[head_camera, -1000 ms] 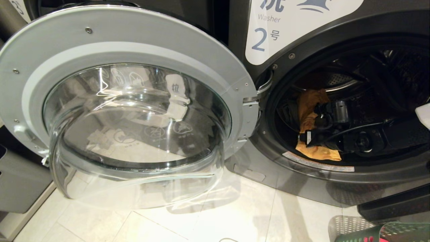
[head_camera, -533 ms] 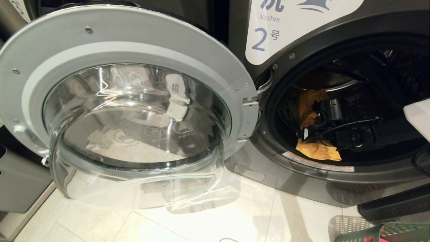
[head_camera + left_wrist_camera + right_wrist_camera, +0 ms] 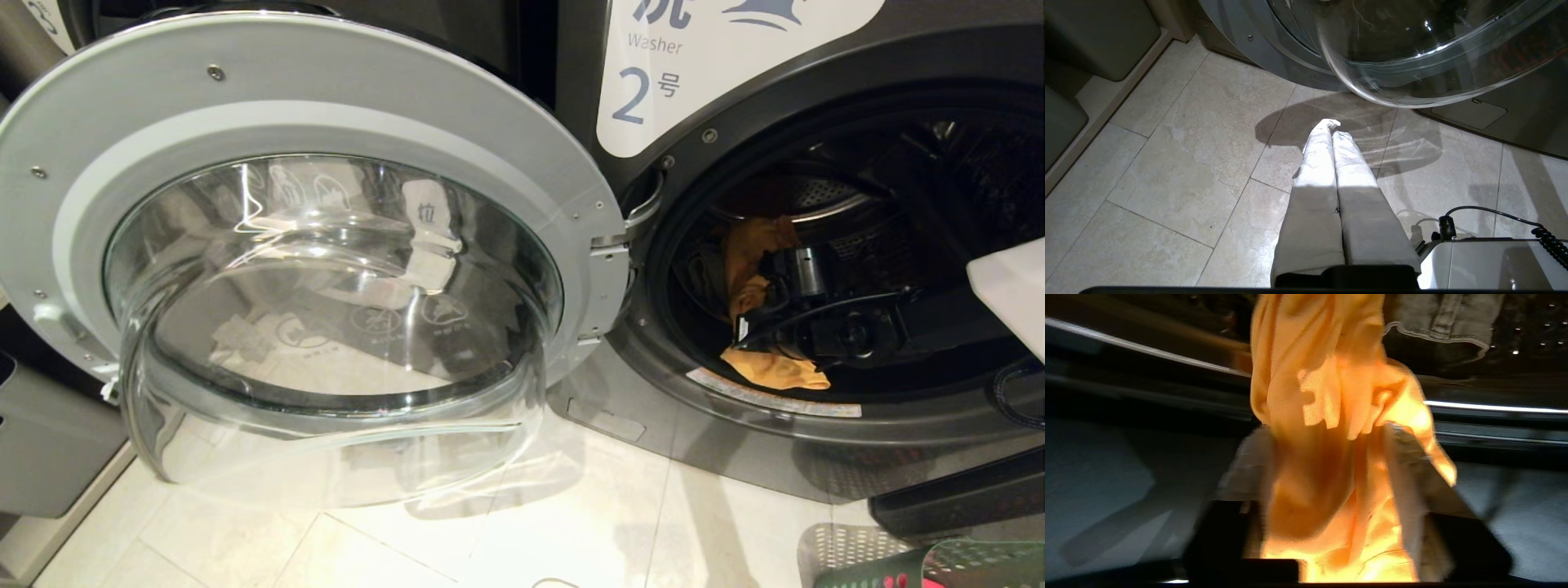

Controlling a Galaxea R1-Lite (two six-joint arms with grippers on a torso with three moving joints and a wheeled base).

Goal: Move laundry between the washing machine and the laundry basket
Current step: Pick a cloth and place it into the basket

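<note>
We found the washing machine (image 3: 816,106), marked "2" on its white label (image 3: 702,65), filling most of the head view w/ its round glass door (image 3: 326,269) swung wide open to our left over the tiled floor (image 3: 490,531). The drum opening (image 3: 857,269) sat on our right, dark inside.

Our right arm reached into the drum from the right edge. The right gripper (image 3: 747,314) was at the front of the drum, against the mustard-orange cloth (image 3: 755,245). In the right wrist view that cloth (image 3: 1331,449) draped between the two fingers (image 3: 1404,465), which pressed in on it from both sides, so we read it as grasping the cloth. A dark grey-olive piece (image 3: 1445,322) lay further back in the drum, apart from the fingers.

A corner of the green laundry basket (image 3: 939,567) showed at the bottom right, on the floor below the machine front.

Our left gripper (image 3: 1331,126) hung above the floor just beside the door glass, fingers pressed together, nothing btw them.
</note>
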